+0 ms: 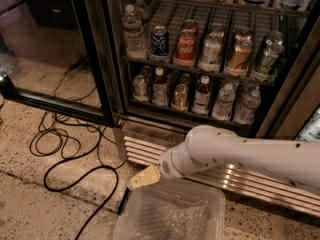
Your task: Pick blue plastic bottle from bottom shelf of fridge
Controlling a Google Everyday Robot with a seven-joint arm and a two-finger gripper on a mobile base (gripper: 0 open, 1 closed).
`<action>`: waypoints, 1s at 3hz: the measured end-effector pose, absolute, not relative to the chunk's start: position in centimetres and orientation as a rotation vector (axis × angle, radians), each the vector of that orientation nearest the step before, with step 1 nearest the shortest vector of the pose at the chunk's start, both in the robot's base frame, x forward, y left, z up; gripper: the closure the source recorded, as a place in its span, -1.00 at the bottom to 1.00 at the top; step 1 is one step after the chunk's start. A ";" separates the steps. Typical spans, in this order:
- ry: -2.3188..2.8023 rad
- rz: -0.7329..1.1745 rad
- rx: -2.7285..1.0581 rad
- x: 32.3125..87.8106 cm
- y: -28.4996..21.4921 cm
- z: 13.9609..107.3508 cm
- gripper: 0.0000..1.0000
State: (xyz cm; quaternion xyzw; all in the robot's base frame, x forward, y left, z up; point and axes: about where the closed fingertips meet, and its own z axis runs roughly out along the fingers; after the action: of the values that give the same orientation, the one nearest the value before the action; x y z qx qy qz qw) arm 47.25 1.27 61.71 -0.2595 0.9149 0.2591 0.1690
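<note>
The fridge [112, 59] stands with its glass door [45, 49] swung open to the left. On the bottom shelf [190, 111] stand two slim dark bottles with white caps and pale label bands, one at the left [160, 88] and one near the middle [202, 95]. Neither looks like the blue plastic bottle. My gripper [145, 177] shows as a tan wedge at the end of the white arm [240, 156]. It hangs low in front of the louvred base grille, well below and in front of the bottom shelf, and holds nothing I can see.
Clear water bottles [235, 101] stand at the right of the bottom shelf and cans [180, 96] between the slim bottles. Soda cans [186, 46] fill the rack above. A clear plastic bin [170, 214] sits on the floor under the gripper. Black cables [65, 144] loop over the floor at the left.
</note>
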 end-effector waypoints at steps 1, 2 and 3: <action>2.633 0.557 -0.700 47.3 -0.3 57.3 -1.00; 2.609 0.427 -0.643 48.9 -2.5 55.0 -1.00; 2.579 0.430 -0.551 51.0 -2.1 55.4 -1.00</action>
State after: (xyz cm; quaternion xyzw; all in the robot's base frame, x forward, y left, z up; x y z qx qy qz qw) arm 51.01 -2.13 55.35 -0.2007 0.9387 0.1565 0.2326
